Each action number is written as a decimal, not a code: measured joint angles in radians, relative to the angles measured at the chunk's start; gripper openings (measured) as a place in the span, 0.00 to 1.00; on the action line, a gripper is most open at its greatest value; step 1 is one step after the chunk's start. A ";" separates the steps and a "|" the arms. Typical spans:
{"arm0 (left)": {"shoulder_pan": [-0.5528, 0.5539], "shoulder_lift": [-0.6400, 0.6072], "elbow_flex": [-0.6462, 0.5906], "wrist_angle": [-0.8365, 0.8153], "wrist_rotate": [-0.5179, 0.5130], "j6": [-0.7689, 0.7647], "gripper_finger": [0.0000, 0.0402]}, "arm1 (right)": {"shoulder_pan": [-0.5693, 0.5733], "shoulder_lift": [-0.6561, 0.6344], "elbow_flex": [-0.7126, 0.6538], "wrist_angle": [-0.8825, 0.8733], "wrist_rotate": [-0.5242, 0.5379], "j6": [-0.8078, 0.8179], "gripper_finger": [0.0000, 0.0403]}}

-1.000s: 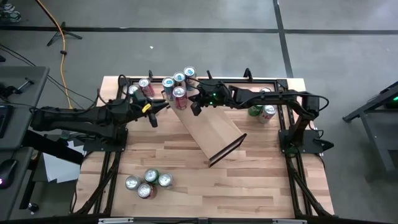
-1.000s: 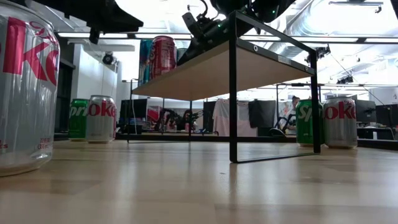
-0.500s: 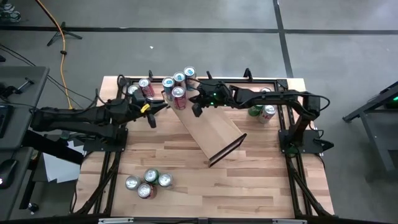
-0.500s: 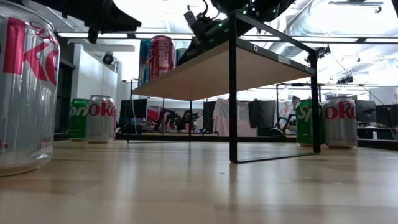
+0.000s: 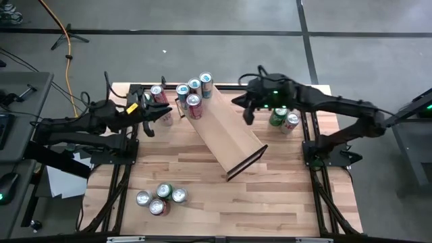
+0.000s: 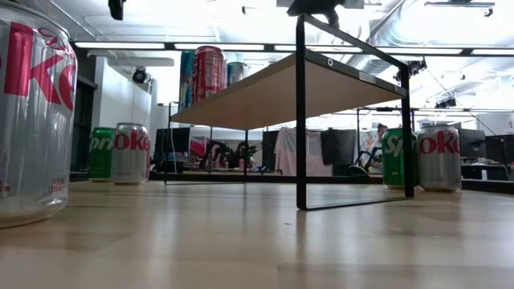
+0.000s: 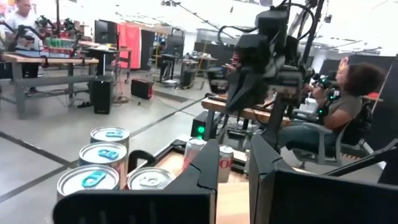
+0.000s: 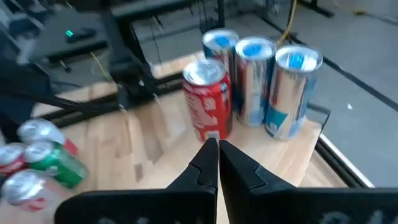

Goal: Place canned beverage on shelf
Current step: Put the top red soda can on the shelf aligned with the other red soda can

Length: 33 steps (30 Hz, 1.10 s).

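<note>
The shelf, a pale plank on a black frame, stands slantwise on the table. Its far-left end carries a red can and three blue-and-silver cans, all upright on their bases. My right gripper hovers above the shelf's far-right side, shut and empty. In its wrist view its fingers point at the red can from a distance. My left gripper floats left of the shelf's can end, shut and holding nothing. Its wrist view shows the can tops.
Three cans stand at the far left by my left arm. A green can and a silver-red one stand under my right arm. Several cans cluster near the front left. A person sits beyond the table.
My right gripper has drawn back from the red can toward the table's right edge and risen, staying shut. My left gripper has pulled back toward the left edge and up. Both have nearly left the low view's top. The red can stands unmoved on the shelf.
</note>
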<state>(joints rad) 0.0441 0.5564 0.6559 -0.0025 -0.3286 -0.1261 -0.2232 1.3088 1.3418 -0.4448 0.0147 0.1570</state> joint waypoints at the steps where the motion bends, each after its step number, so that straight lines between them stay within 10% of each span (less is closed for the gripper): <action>1: 0.000 0.000 0.002 0.001 0.000 0.000 0.00 | 0.002 -0.018 0.000 -0.001 0.004 0.000 0.00; 15: 0.310 0.143 0.361 -0.477 -0.342 0.082 0.42 | 0.004 -0.086 0.000 -0.052 0.090 0.052 0.00; 33: 0.910 0.680 0.498 -0.922 0.092 -0.244 0.61 | 0.001 -0.086 0.000 -0.233 0.090 0.045 0.00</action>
<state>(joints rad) 0.9536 1.2367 1.1538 -0.9244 -0.2370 -0.3706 -0.2226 1.2232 1.3418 -0.6773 0.1047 0.2016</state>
